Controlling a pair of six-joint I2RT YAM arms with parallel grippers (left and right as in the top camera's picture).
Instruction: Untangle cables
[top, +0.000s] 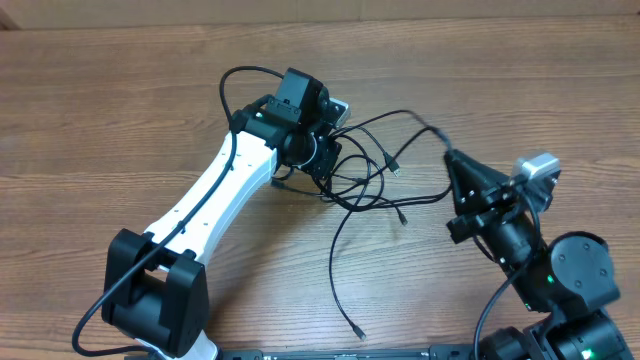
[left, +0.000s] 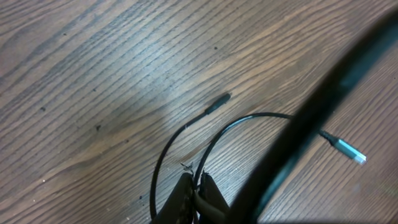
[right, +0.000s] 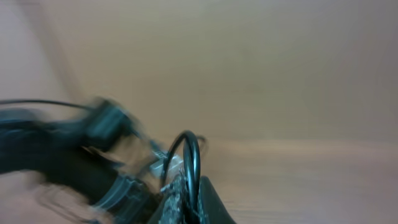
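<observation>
Several thin black cables (top: 368, 178) were held up tangled above the wooden table (top: 120, 110), a little right of centre, between the two arms. One strand trailed out of the knot toward the near edge and ended in a small plug (top: 358, 333). The left jaws were closed at the knot's left side. In the left wrist view they were pinched tight on a cable loop (left: 249, 116), with a black plug (left: 217, 102) and a silver-tipped plug (left: 348, 150) seen against the wood beyond. The right jaws were also closed, at the knot's right end, gripping a strand that rose in a small loop (right: 188, 146) above their tips, though that view was blurred. The white left arm (top: 215, 190) reached in from the lower left and the black right arm (top: 520, 235) from the lower right.
</observation>
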